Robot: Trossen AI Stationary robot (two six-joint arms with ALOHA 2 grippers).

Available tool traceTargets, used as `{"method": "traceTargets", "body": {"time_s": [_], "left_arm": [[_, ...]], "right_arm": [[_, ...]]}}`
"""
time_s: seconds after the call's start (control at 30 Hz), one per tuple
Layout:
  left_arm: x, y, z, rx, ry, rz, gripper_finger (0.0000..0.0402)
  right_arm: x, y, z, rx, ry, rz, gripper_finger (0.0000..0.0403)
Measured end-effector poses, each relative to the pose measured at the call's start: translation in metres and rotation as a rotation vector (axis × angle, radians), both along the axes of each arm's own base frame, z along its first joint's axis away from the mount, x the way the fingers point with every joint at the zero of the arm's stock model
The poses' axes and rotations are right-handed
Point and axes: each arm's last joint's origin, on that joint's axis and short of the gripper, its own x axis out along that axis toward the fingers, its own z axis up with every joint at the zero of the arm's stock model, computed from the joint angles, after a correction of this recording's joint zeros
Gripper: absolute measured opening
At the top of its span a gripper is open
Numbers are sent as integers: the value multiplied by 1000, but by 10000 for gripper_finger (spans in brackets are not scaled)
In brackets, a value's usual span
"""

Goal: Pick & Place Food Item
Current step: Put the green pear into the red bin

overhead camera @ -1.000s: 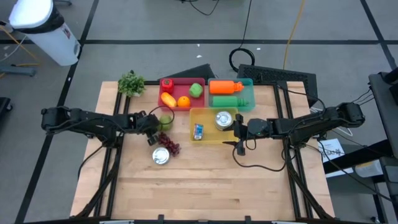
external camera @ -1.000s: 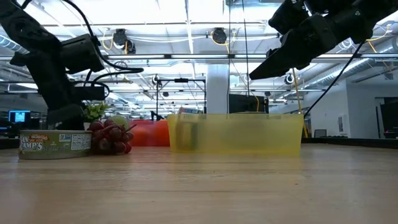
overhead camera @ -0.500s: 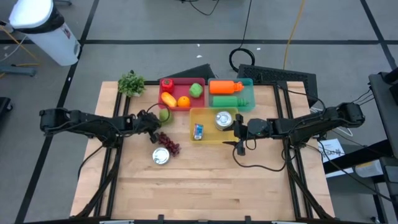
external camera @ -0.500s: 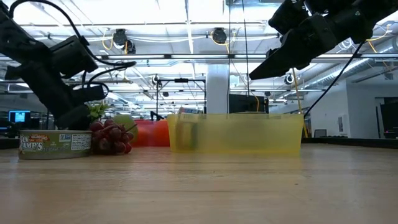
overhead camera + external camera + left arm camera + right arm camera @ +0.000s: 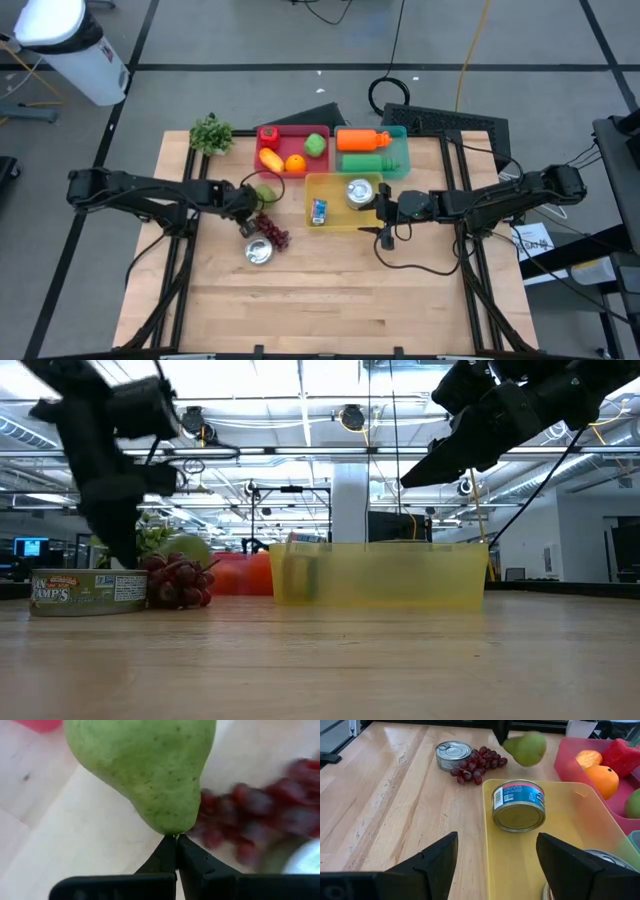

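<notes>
the left end effector [image 5: 176, 851] is pinched tight on the pear's thin end. the pear [image 5: 150, 765] touches its tips, long way pointing straight ahead. the right end effector [image 5: 495, 857] waits open.

The green pear [image 5: 150, 765] has tiny dark dots. Its thin end sits in the left gripper [image 5: 176, 840], just beside the red grapes [image 5: 271, 229] and the red tray [image 5: 291, 133].

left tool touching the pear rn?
Touching. In the left wrist view the left tool's shut tips meet the narrow end of the pear, pinching it where the stem would be; no gap shows between them.
</notes>
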Motion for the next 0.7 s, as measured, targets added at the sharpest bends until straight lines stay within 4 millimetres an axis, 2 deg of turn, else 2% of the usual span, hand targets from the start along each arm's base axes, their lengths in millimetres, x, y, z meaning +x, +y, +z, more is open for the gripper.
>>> {"method": "traceTargets", "body": {"time_s": [0.13, 0.4, 0.57, 0.7], "left_arm": [[7, -5, 31, -6, 34, -26, 2], [25, -17, 85, 5, -75, -99, 1], [43, -37, 96, -2, -74, -214, 1], [60, -56, 92, -54, 20, -294, 1]], "right_arm": [[0, 0, 1, 1, -8, 0, 254], [12, 7, 3, -10, -122, 32, 254], [28, 21, -5, -96, -217, 111, 254], [38, 29, -9, -121, -283, 142, 254]]}}
